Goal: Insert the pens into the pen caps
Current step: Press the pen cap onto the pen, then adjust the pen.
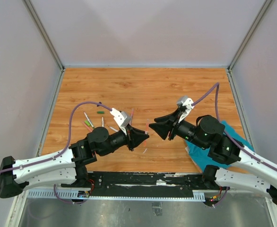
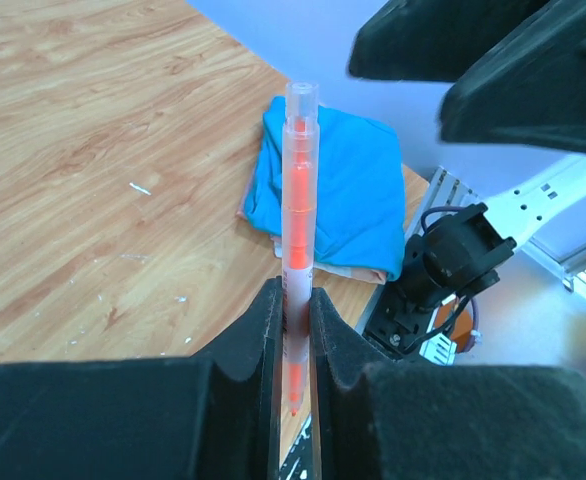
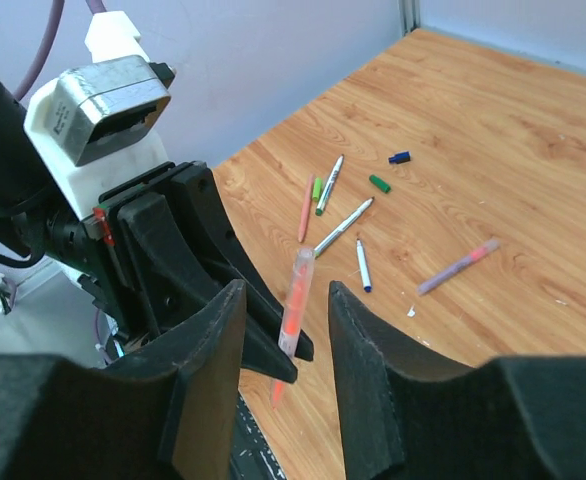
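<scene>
We count six pens in all. One orange pen [image 2: 298,200] is in the left gripper [image 2: 293,300], and five more lie loose on the left part of the wooden table [image 1: 152,90]. These five are a slim orange one [image 3: 305,210], one with a green end [image 3: 328,183], a grey one [image 3: 343,228], a white one with a blue tip [image 3: 362,266], and a purple one with a pink end [image 3: 458,267] that lies apart from the others. Near them we see two loose caps, a dark blue cap [image 3: 400,157] and a green cap [image 3: 379,183]. A small light green piece beside the orange pen is perhaps a third cap, but it is too small to be sure. There is one teal cloth [image 2: 343,180], crumpled at the right near edge of the table. The left gripper is closed tightly on the lower part of the orange pen and holds it above the table, between the two arms. This pen has a pale, half-clear barrel with an orange core. Its orange tip shows below the fingers, and the far end is a clear tube piece with a small collar. The right gripper [image 3: 285,300] faces it with the jaws apart. The clear end of the pen stands just in front of their tips, and they hold nothing.
</scene>
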Tool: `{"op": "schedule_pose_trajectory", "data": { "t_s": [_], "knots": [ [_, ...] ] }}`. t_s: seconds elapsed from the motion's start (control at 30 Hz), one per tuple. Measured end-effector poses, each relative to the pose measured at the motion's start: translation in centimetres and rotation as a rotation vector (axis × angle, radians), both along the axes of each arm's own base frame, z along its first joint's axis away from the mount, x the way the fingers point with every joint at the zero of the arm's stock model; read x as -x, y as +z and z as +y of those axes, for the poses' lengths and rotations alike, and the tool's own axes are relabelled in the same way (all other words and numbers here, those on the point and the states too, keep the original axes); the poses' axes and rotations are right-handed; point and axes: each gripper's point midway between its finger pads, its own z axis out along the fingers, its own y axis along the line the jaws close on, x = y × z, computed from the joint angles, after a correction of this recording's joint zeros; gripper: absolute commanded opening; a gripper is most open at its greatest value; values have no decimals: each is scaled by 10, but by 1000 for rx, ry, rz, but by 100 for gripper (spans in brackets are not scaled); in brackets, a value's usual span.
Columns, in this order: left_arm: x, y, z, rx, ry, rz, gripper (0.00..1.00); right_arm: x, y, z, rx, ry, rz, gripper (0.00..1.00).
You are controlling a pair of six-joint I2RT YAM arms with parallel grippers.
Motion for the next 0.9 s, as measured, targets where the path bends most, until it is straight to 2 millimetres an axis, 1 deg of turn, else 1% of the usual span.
{"op": "schedule_pose_trajectory", "data": {
  "t_s": [0.13,0.27,0.4,0.6,0.7,0.9],
  "knots": [
    [0,0,0,2,0,-1,0,5,9,-15,-21,-15,-23,40],
    [-1,-1,-1,0,0,0,0,6,3,-21,-20,-27,-21,41],
    [-1,0,-1,1,0,0,1,2,-17,-13,23,-25,12,40],
    [-1,-1,-1,0,0,0,0,-2,-44,7,87,3,62,36],
    [-1,0,-1,1,0,0,0,-1,-49,12,85,16,76,33],
    [-1,0,-1,1,0,-1,1,-1,-45,15,54,19,78,25]
  ]
}}
